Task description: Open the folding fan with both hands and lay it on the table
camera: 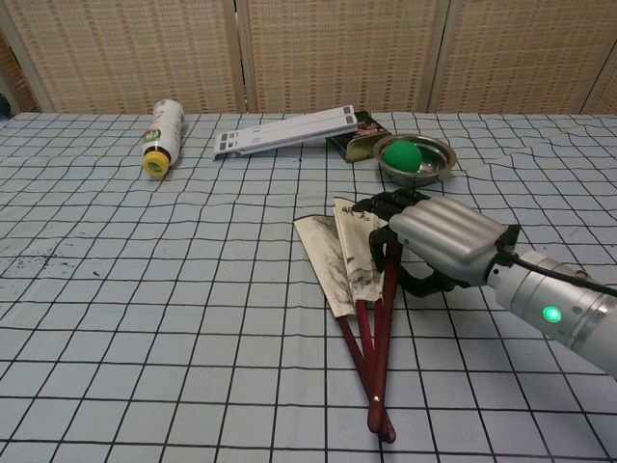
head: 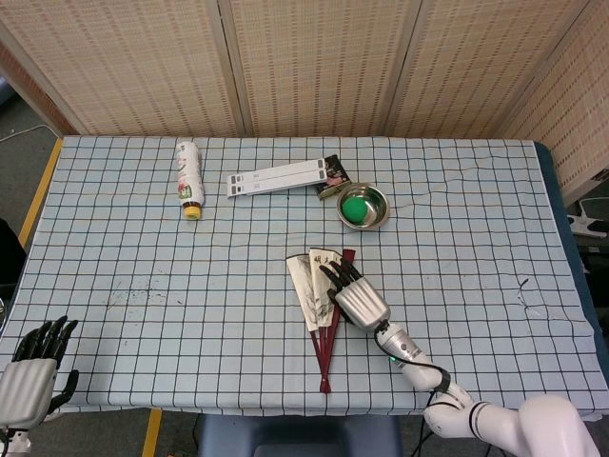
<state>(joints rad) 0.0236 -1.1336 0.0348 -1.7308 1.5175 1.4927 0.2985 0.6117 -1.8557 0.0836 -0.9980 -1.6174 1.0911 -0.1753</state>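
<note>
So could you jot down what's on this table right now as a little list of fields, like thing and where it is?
fan: partly spread, flat on the checked table, near the front middle
right hand: resting on the fan's right side, fingers over the paper
left hand: off the table's front left corner, holding nothing
bottle: lying on its side, far left
white strip: flat, at the back middle
bowl: metal, with a green ball inside
fan opened fully: no

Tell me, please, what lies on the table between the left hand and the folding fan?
Nothing: in the head view only bare checked cloth separates the left hand from the folding fan.
</note>
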